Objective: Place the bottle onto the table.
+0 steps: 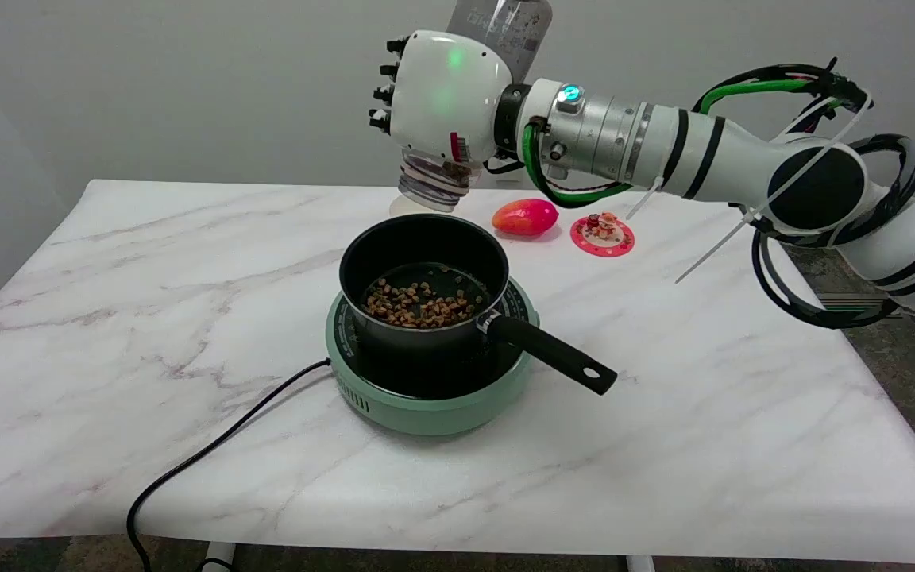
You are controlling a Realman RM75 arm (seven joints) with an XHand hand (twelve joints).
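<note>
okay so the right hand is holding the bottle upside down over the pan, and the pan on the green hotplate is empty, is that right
Not quite. The right hand does hold the bottle mouth down above the pan on the green hotplate, but the pan is not empty: the head view shows small brown pieces scattered over its bottom.

My right hand [445, 99] grips the clear plastic bottle [435, 181] upside down, mouth hanging above the marble table [187, 318].
</note>
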